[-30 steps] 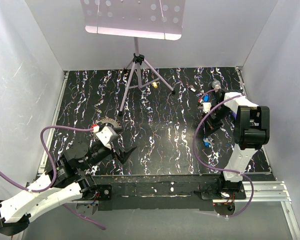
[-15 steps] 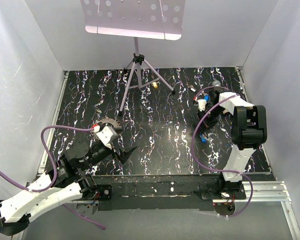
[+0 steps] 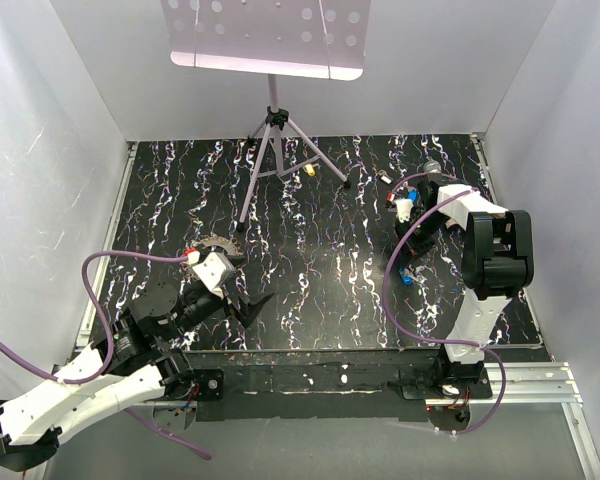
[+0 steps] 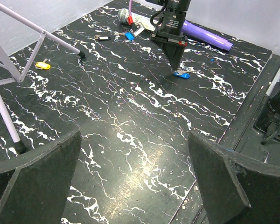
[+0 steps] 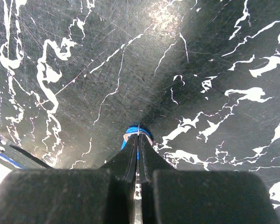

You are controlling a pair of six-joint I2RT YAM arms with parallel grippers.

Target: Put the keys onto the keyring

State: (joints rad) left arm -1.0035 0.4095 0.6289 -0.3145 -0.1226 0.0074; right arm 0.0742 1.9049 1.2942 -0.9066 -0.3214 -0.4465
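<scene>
Pinching a blue key (image 4: 181, 74) on the mat (image 4: 130, 116), the right claw (image 4: 175, 64) is clenched (left claw (image 4: 134, 136) spread wide).

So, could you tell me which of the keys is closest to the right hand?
The blue key lying alone, right at the right hand's closed tips; the other blue key and the yellow key lie well away.

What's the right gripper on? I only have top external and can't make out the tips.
Observer: Right wrist shows the right gripper shut, tips touching a blue key.
Operator: Key lifted?
Observer: No. Left wrist shows it lying on the table under the tips.
Operator: Left gripper holding anything?
Observer: No. Left wrist shows the left gripper open and empty.
</scene>
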